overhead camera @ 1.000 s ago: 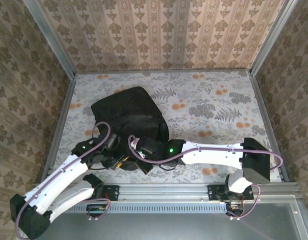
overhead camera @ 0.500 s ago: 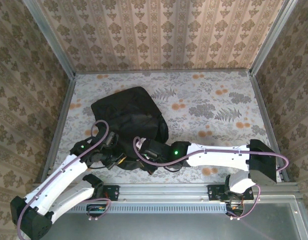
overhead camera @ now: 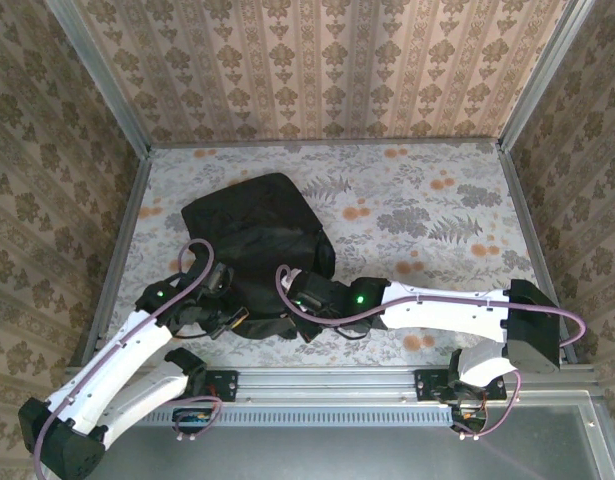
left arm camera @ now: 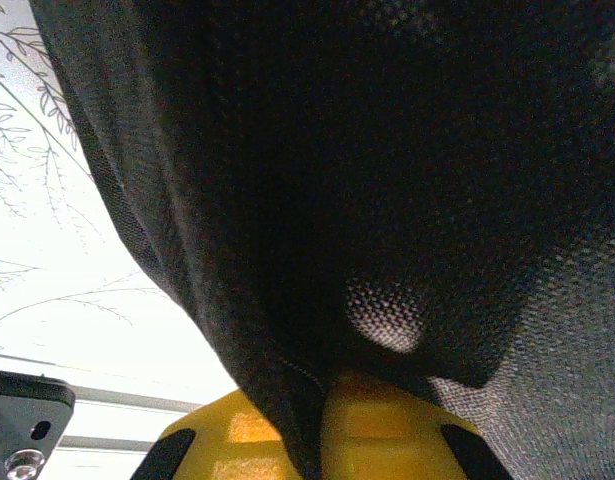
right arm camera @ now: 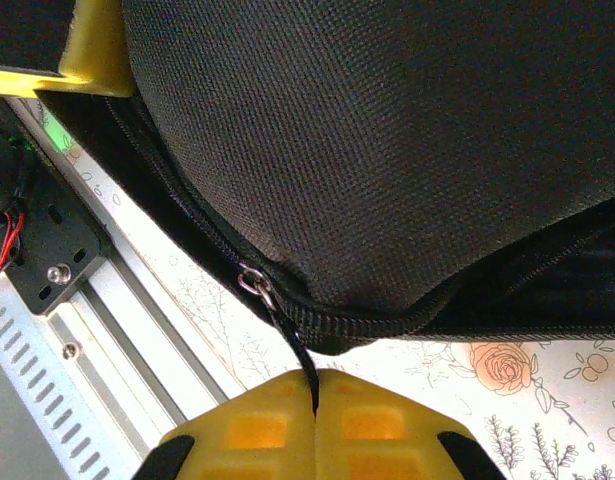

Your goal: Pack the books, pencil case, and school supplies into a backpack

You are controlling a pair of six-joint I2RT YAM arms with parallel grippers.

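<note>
The black backpack (overhead camera: 252, 235) lies at the table's left centre, its near edge bunched between both arms. My left gripper (overhead camera: 237, 318) is at that near edge, and its yellow fingers (left arm camera: 387, 430) are shut on a fold of the backpack's fabric (left arm camera: 287, 390). My right gripper (overhead camera: 289, 315) meets the same edge from the right. In the right wrist view the right gripper (right arm camera: 315, 385) is shut on the black zip pull cord (right arm camera: 305, 355), which hangs from the metal slider (right arm camera: 253, 284) on the backpack's zip (right arm camera: 387, 320). Books, pencil case and school supplies are out of view.
The floral tablecloth (overhead camera: 437, 220) stretches right of the backpack. An aluminium rail (overhead camera: 387, 380) runs along the near edge, close under the zip (right arm camera: 97, 330). Metal frame posts and papered walls (overhead camera: 117, 270) close in the left, right and back sides.
My left gripper has closed onto the backpack fabric. The right arm has shifted a little to the right, drawing the zip pull and the bag's near edge with it.
</note>
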